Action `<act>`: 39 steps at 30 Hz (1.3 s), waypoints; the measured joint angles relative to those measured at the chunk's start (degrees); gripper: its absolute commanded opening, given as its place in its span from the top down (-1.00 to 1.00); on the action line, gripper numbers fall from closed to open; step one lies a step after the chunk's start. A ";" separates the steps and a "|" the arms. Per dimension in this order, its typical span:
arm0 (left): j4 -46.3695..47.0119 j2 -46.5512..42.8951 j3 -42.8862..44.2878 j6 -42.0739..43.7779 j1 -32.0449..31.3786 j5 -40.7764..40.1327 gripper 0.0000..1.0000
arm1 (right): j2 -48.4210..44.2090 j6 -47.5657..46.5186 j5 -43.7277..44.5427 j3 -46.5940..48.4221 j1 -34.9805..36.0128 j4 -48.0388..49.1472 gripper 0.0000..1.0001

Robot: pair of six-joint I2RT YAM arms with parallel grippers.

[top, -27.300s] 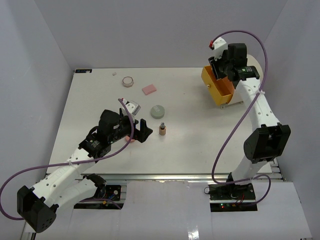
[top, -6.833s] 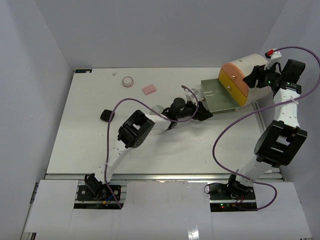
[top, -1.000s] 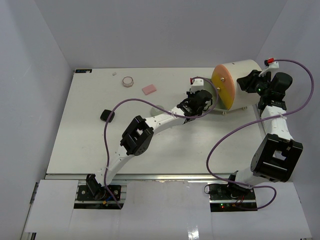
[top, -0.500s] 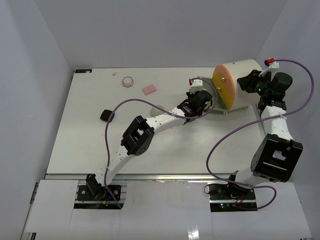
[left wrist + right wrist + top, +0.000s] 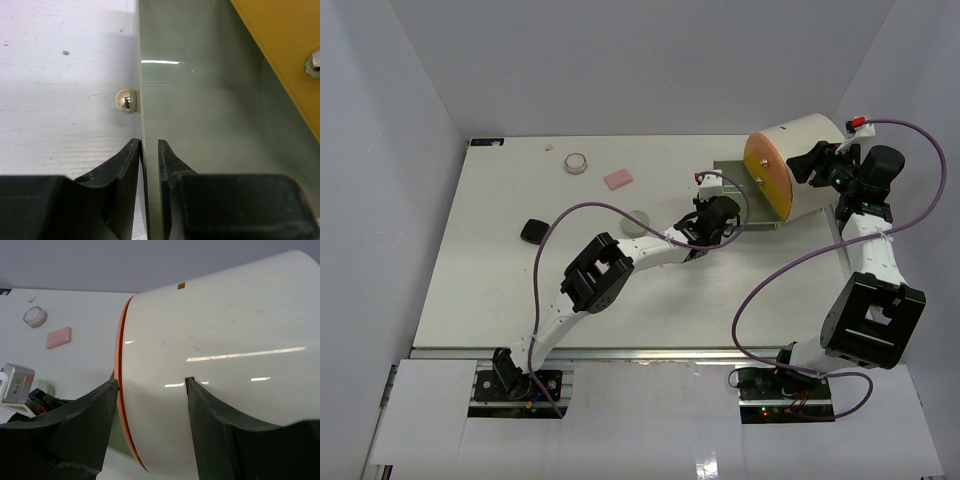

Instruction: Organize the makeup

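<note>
The thin front wall of the grey-green drawer (image 5: 200, 100) is pinched between the nearly closed fingers of the left gripper (image 5: 148, 146), just beside a little gold knob (image 5: 126, 100). The right gripper (image 5: 152, 390) is held wide open at the side of the cream case (image 5: 805, 150), which is smooth, shiny and round like a drum.

The makeup is spread on the table (image 5: 500, 290), all to the left of the case. A grey-green compact (image 5: 638, 222) is nearest. A pink pad (image 5: 618, 179) and a small round jar (image 5: 577, 161) are farther off, and a black compact (image 5: 532, 232) is farthest.

These are likely light, hard and slippy. The round ones are best taken by their sides. The flat pad is best taken by its thin edges, gently.
</note>
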 measured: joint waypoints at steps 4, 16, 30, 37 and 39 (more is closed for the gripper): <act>1.98 -1.25 -2.34 0.08 -0.16 1.30 0.16 | -0.15 -0.62 0.12 0.00 0.01 -0.25 -0.43; 6.19 -6.09 -7.42 1.08 -0.99 4.49 -0.19 | -2.53 -2.33 1.08 0.02 -1.69 -4.99 -0.54; 11.88 -10.84 -8.95 1.53 -1.97 8.10 -0.47 | -3.98 -2.73 -1.57 1.80 -5.23 -11.57 -0.68; 15.24 -11.88 -9.69 1.11 -3.05 10.81 -0.47 | -4.68 -3.78 -3.96 1.97 -6.58 -12.43 -0.68; 15.65 -12.11 -10.02 1.03 -3.19 11.18 -0.47 | -5.29 -3.94 -4.88 1.97 -7.13 -12.48 -0.68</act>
